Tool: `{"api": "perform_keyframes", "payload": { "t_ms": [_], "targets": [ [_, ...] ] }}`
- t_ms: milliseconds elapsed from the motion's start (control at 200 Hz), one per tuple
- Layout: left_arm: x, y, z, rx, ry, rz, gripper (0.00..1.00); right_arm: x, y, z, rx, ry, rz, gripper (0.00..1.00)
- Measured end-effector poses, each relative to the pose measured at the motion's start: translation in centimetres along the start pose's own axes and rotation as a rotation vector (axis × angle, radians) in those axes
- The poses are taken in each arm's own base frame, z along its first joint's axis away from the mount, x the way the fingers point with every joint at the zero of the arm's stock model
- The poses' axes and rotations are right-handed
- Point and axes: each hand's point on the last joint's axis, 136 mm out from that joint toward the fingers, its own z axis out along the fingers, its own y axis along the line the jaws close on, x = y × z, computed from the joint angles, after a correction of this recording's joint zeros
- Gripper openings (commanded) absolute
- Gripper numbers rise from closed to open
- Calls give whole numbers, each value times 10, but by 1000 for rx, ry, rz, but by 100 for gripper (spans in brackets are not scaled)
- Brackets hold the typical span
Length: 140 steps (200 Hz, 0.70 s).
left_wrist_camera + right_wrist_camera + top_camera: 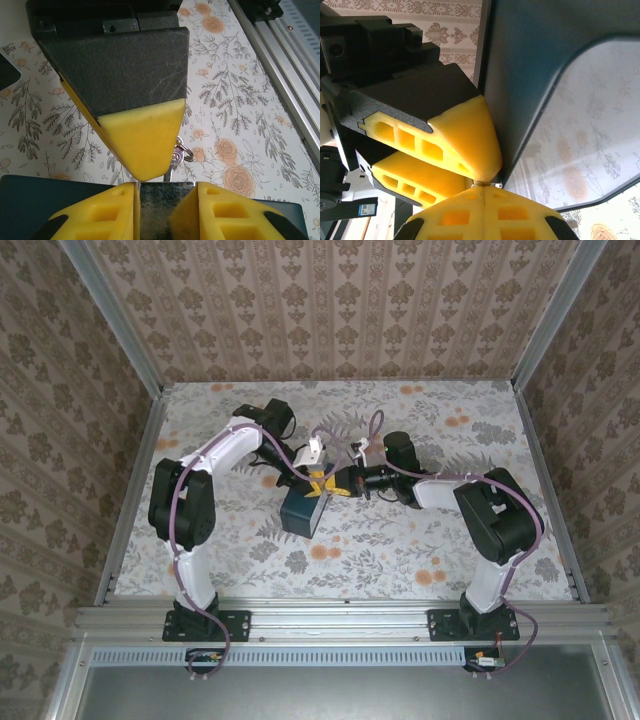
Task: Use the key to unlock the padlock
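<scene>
While the Lock Is Clamped, the Key Stands at the Keyhole

As the two arms meet over the middle of the table (pixel 420 550), the left gripper (pixel 166 200) holds the padlock (pixel 165 217) between its yellow pads. Its jaws are narrowed onto the metal body, close over the blue box (pixel 300 512). The right gripper (pixel 484 192) has its jaws pressed fully together, and its tip comes in nearly level from the right to the keyhole end of the padlock. The key (pixel 176 156), with a small ring on it, shows just beside that tip and touches the lock. I judge that the right gripper pinches the key, though the pads hide the pinch itself.

The step in hand looks like seating or turning the key. Whether the blade is fully in, I cannot tell, and the shackle is out of sight.

The next move calls for the right gripper to open and let go, then close again, while the left pads hold firm. A sideways push could bend the key or drag the lock out of the grip.

No brand or writing can be read on lock, key or box. A small blue tag (pixel 367 206) beside the left arm is too blurred to read.
</scene>
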Motion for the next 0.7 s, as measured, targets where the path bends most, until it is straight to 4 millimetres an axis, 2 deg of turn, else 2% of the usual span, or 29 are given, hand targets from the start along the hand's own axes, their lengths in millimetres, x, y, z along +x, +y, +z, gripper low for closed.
{"api": "perform_keyframes", "payload": {
  "t_ms": [140,230,525,630,700],
  "targets": [
    [-2,1,0,-4,-12,-9,18,0,-5,-3,17,-21,-21,29],
    [-7,3,2,-7,-34,10,18,-2,-10,-12,37,-44,-24,35],
    [-15,7,8,2,-84,30,17,-4,7,-32,51,-87,-91,40],
    [-14,7,8,4,-85,28,17,-2,5,-39,59,-98,-90,30],
    [-15,7,8,4,-89,27,17,1,4,-41,66,-100,-87,29]
  ]
}}
